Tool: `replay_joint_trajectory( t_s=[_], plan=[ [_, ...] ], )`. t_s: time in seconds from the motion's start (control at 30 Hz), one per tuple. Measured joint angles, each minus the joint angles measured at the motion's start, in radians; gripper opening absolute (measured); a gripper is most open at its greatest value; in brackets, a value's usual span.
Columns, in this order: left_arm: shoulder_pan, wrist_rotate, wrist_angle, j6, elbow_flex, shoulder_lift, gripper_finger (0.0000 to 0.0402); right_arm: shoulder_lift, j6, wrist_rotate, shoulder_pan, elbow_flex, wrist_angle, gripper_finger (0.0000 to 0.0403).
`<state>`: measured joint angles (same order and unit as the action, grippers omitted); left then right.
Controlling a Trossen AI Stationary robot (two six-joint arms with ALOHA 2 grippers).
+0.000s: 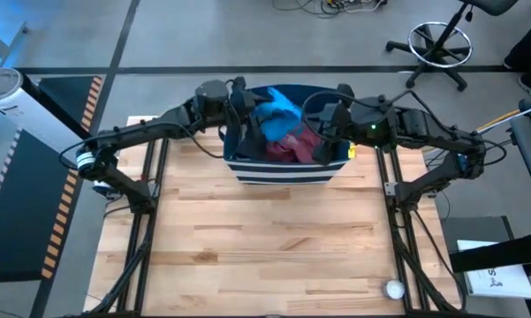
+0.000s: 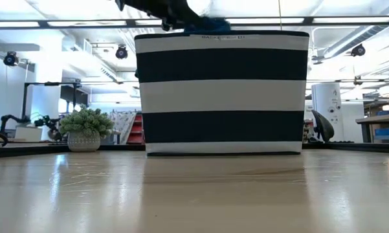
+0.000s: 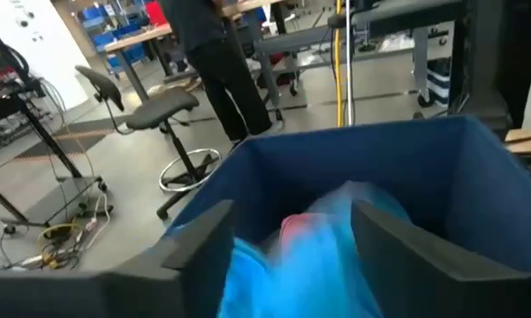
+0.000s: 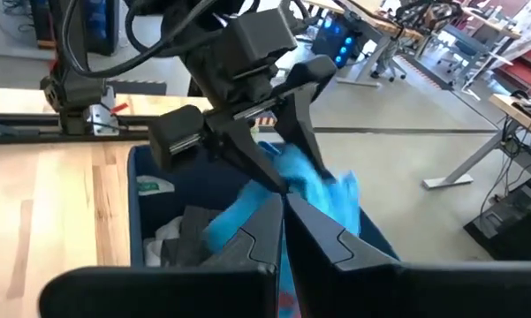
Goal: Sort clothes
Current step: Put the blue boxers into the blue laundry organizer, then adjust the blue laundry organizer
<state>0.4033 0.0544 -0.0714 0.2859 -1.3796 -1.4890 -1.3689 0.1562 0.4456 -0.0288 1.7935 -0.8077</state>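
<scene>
1. One turquoise garment (image 1: 278, 109) is held up above the striped bin (image 1: 287, 168) at the far edge of the table (image 1: 265, 238), clamped between the right gripper's (image 4: 287, 181) fingers.
2. More clothes are left in the bin: a maroon piece (image 1: 299, 146) is seen from above, and white and grey fabric (image 4: 181, 234) shows in the right wrist view.
3. The turquoise garment is judged light, soft and limp; it will sag and trail, and may be snagged on the bin's rim.
4. A bunched fold near its middle is judged the best hold, so that less cloth is left dangling.
5. The right gripper (image 4: 283, 216) is poised over the bin's right side, its fingers pressed together on the turquoise garment.
6. A potted plant (image 2: 85, 129) is seen beyond the table.
</scene>
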Motion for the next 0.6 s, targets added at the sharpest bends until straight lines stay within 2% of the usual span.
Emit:
replay_joint_trajectory(
  t_s=[0.17,0.3,0.43,0.6],
  plan=[
    [-0.008,0.000,-0.002,0.000,0.000,0.040,0.0269,0.000,0.013,0.000,0.002,-0.004,-0.010,0.0001],
    [-0.020,0.018,-0.008,0.009,0.008,0.098,0.0292,0.000,0.025,-0.019,0.012,-0.032,-0.009,0.0000],
    [-0.053,0.041,-0.008,0.041,0.052,0.180,0.0270,0.000,0.031,-0.113,0.039,-0.108,0.019,0.0000],
    [-0.111,0.043,0.048,0.046,0.203,0.331,0.0195,-0.002,0.023,-0.141,0.114,-0.263,0.111,0.0000]
  ],
)
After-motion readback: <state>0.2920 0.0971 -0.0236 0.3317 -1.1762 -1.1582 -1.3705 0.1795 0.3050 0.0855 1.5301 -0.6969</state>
